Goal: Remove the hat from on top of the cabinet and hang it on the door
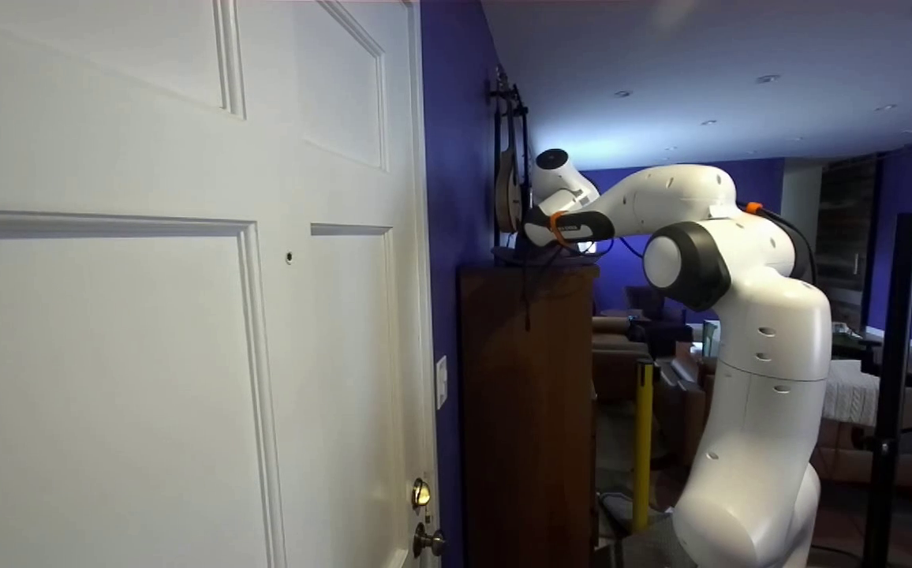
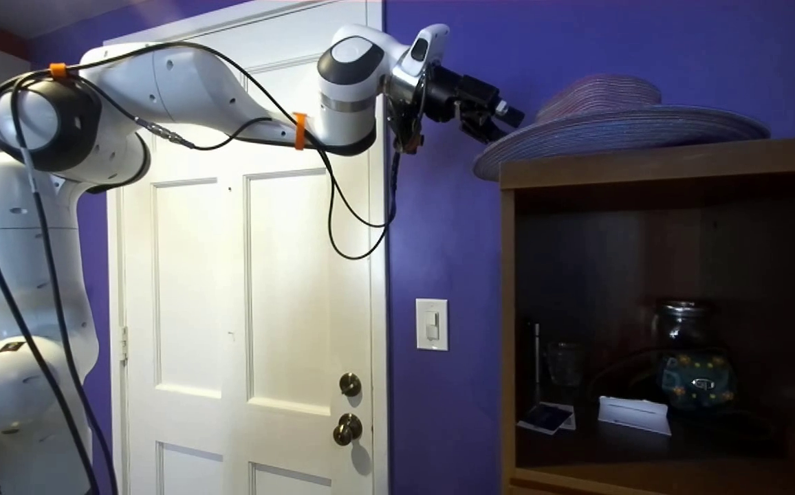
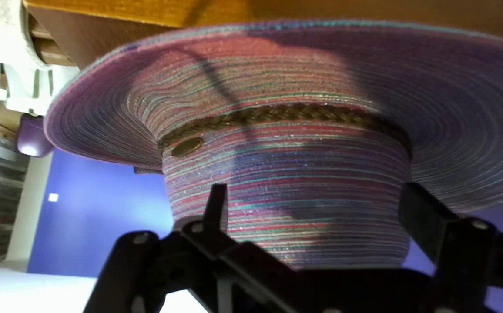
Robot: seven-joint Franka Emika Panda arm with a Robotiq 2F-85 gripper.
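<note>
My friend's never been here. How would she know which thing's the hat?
Start at the white door, then go along the purple wall to the brown wooden cabinet. The hat sits on top, its brim poking past one side. Its pinkish stripes and braided brown band set it apart from the black gripper beside it.
</note>
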